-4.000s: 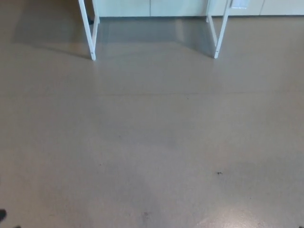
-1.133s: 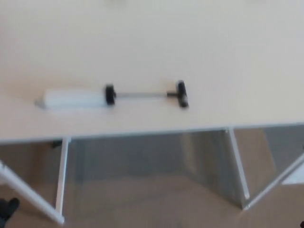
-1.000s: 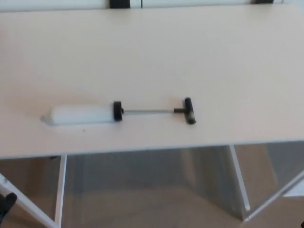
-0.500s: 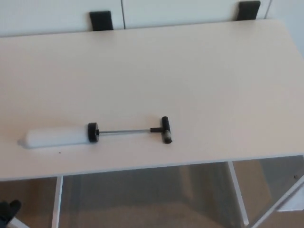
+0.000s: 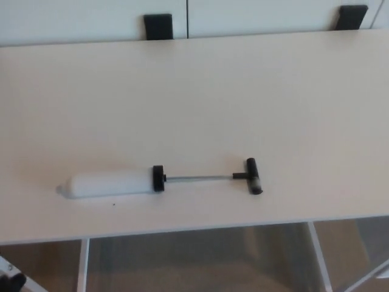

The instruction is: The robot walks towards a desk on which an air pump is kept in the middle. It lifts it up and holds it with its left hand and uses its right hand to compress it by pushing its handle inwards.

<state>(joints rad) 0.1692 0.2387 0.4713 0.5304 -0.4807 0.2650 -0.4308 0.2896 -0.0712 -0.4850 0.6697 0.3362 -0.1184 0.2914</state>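
An air pump (image 5: 161,180) lies on its side near the front edge of a pale counter (image 5: 243,91), white barrel left, black T-handle (image 5: 253,176) pulled out right. Only the tip of the left robot hand is in view. Next, reach left for the barrel. Half a second ago the pump sat further left in view; the camera shifted.

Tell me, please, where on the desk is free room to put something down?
Nearly all of the desk is bare: the wide area behind the air pump up to the far edge, and both sides. Only the front strip holding the pump is taken.
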